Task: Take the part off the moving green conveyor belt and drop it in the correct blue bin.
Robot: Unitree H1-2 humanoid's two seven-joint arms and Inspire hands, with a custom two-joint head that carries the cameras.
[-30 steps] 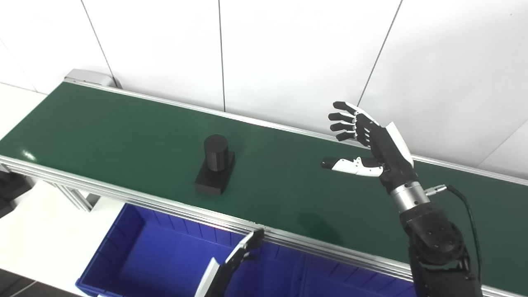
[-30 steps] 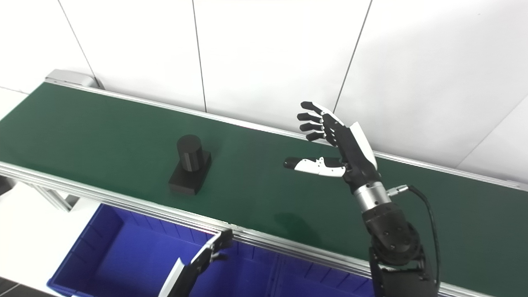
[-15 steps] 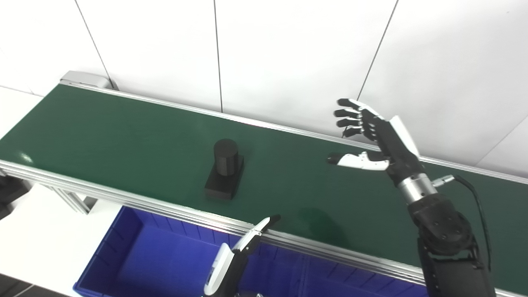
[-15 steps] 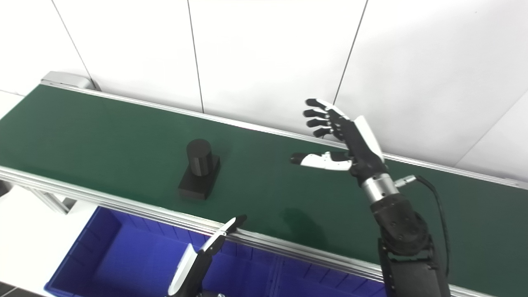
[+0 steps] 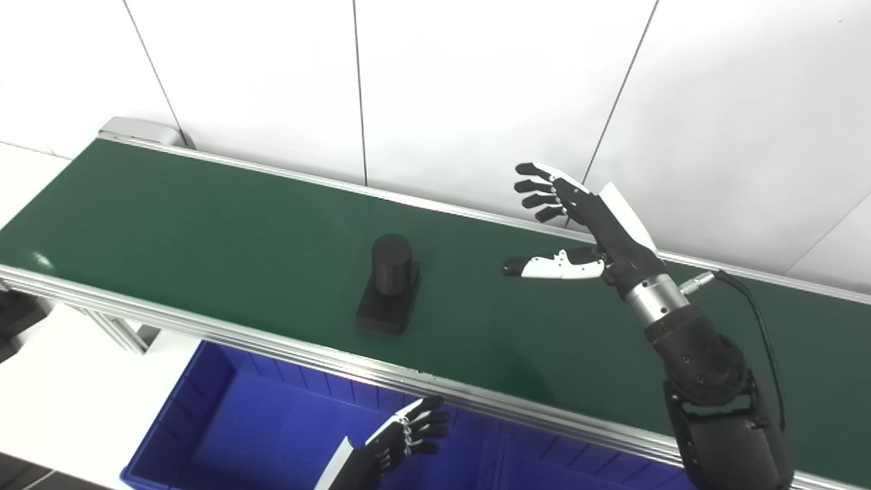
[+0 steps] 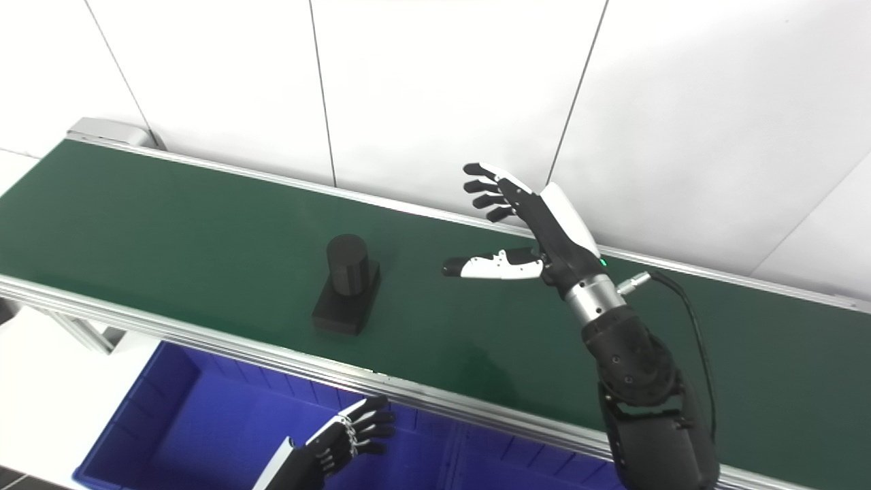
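A black part [image 5: 389,286], a short cylinder standing on a flat rectangular base, rides on the green conveyor belt [image 5: 204,224] near its middle. My right hand [image 5: 578,231] hovers above the belt to the right of the part, open, fingers spread and thumb pointing toward the part, with a clear gap between them. My left hand [image 5: 408,439] is low at the bottom edge, over the blue bin [image 5: 224,422], fingers apart and holding nothing.
The belt's aluminium front rail [image 5: 204,327] runs between the belt and the bins. A second blue bin [image 5: 585,469] adjoins the first on the right. White wall panels [image 5: 476,88] stand close behind the belt.
The part has travelled rightward along the belt. My right hand has shifted left toward it. My left hand has dropped lower over the bin and turned.
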